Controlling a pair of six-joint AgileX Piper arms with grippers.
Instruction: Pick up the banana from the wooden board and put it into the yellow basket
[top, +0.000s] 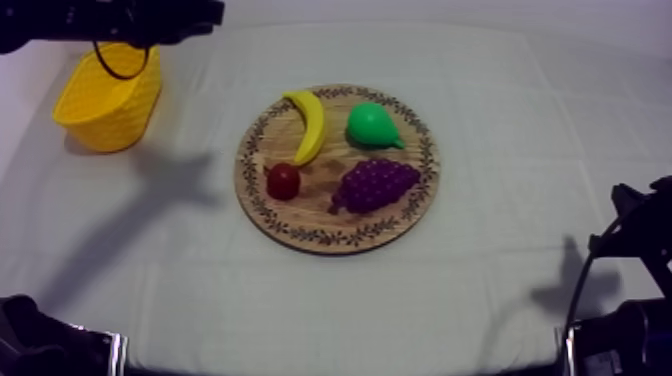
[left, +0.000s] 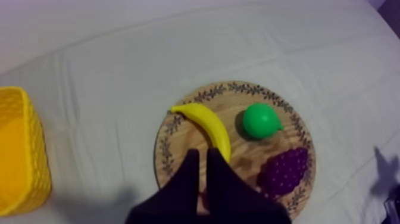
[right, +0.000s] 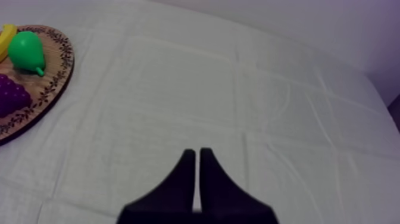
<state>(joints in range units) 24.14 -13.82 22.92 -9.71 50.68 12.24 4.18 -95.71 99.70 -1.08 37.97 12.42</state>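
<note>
The yellow banana (top: 310, 125) lies curved on the round wooden board (top: 300, 218), at its far left part, touching nothing but the wood. My left gripper (top: 212, 14) hangs high at the table's far left, to the right of the yellow basket (top: 105, 105). In the left wrist view its fingers lie together as a narrow wedge (left: 201, 154), shut on nothing, one fingertip overlapping the banana's near end in view. My right gripper (right: 197, 154) is shut over bare cloth, well right of the board (right: 50, 83).
On the board also lie a green pear (top: 372, 125), purple grapes (top: 375, 185) and a small red fruit (top: 283, 181) close to the banana's near end. The basket (left: 18, 155) stands left of the board. Bare cloth lies between them.
</note>
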